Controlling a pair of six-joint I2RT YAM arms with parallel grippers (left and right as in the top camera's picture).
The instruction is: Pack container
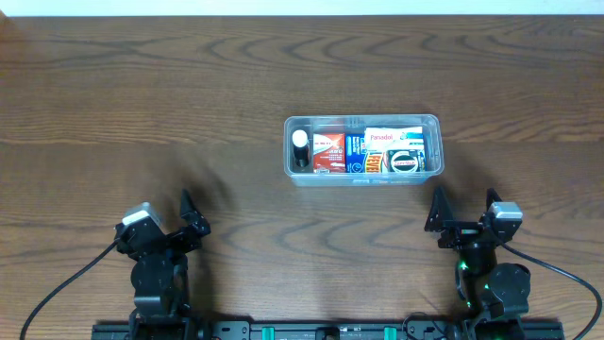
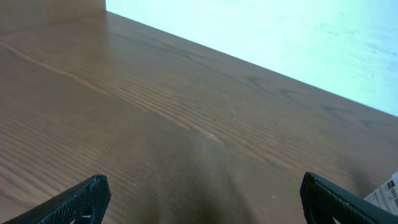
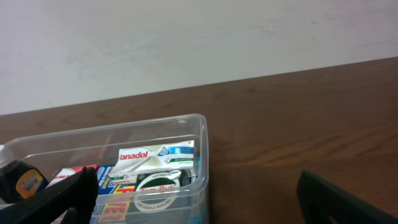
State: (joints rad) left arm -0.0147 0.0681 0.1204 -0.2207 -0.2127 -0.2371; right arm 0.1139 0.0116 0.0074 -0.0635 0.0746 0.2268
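Left gripper (image 1: 193,214) first: its two dark fingers (image 2: 84,199) are spread wide, released, with only bare wood grain between them in the left wrist view. The right gripper (image 1: 463,198) is the same story, fingers (image 3: 326,196) parted and gripping nothing, hanging over the table (image 1: 142,94) near its front edge. Both arms sit tucked back at the near side, left one angled toward the middle, right one pointing straight up the table. Out ahead of the right gripper, a little to its left and close to it, sits the container (image 1: 363,117), clear plastic, long side across the table, roughly mid-table and right of centre. It is packed: a black bottle with a white cap (image 1: 300,148) at the left end, a red box (image 1: 328,151) beside it, then a blue box (image 1: 354,149), a white Panadol box (image 1: 394,136) along the far right side, and a round tin (image 1: 406,161) in front of that. From the right wrist camera the container's near right corner shows clearly, the Panadol box and the tin visible through the wall. A pale wall (image 3: 186,43) runs behind the table's far edge
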